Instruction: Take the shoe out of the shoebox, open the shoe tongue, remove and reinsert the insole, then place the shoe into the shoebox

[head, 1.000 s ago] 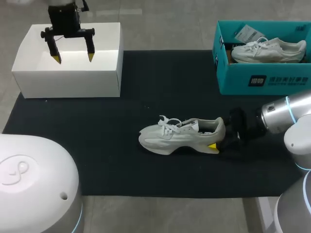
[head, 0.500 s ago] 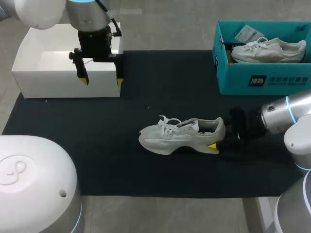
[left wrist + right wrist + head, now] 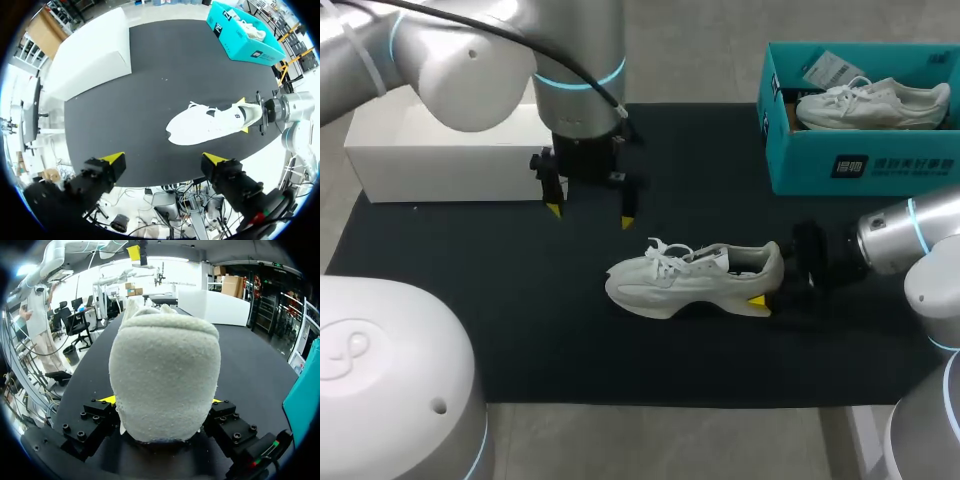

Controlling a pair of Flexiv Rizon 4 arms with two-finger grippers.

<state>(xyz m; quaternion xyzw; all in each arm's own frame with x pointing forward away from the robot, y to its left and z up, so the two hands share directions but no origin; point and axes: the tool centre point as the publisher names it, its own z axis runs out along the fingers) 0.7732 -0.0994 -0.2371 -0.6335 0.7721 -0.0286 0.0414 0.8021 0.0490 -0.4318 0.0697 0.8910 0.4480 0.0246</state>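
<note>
The pale grey fabric trainer lies unboxed on the worktop, right pincer clamped on its heel, left pincer open beyond its laces. Tongue, insole and reboxing remain.

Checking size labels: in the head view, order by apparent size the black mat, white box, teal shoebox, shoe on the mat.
black mat
white box and teal shoebox: look alike, unranked
shoe on the mat

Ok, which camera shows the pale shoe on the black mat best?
The head view: the shoe lies whole and side-on, with laces, opening and heel all visible. The left wrist view also shows it whole, from above but farther off. The right wrist view shows only its heel, close up.
</note>
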